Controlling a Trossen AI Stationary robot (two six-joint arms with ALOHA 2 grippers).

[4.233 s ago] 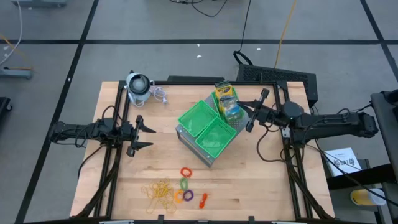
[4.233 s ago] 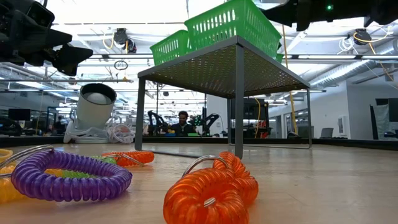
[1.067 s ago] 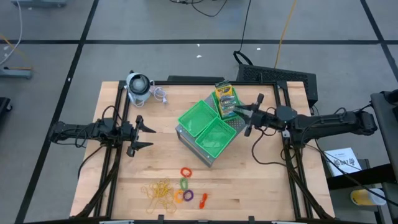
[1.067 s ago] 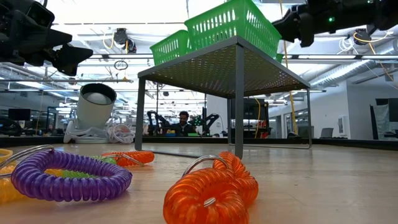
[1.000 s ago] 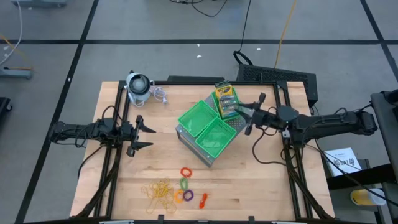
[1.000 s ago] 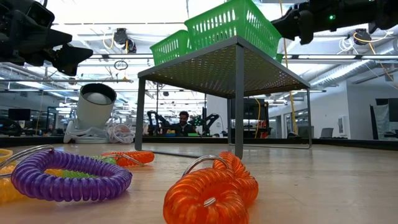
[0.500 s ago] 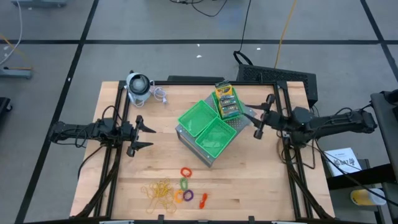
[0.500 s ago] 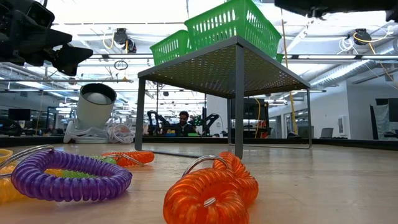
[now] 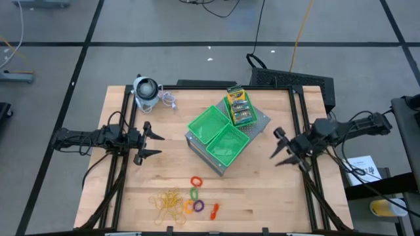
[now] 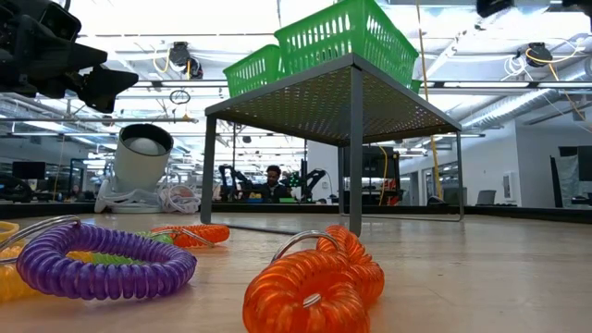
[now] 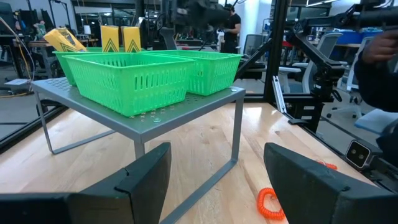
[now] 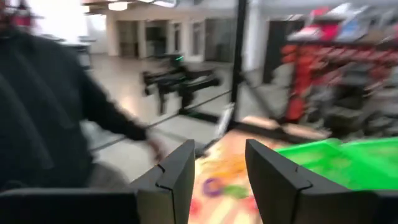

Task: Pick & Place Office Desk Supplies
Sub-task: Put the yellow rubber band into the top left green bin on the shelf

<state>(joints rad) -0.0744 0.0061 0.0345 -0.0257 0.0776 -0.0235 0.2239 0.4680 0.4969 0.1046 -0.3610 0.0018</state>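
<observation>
I am steering the right gripper (image 9: 281,146), jaws apart and empty, away from the stand. Left gripper (image 9: 149,143) is waiting open, empty.

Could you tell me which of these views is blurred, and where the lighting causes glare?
Right wrist view: motion-smeared, the green tray soft. Left wrist view: sharp on the green trays. Low view: ceiling lights glare behind the grey stand; the orange coil is crisp. High view: evenly lit.
</observation>
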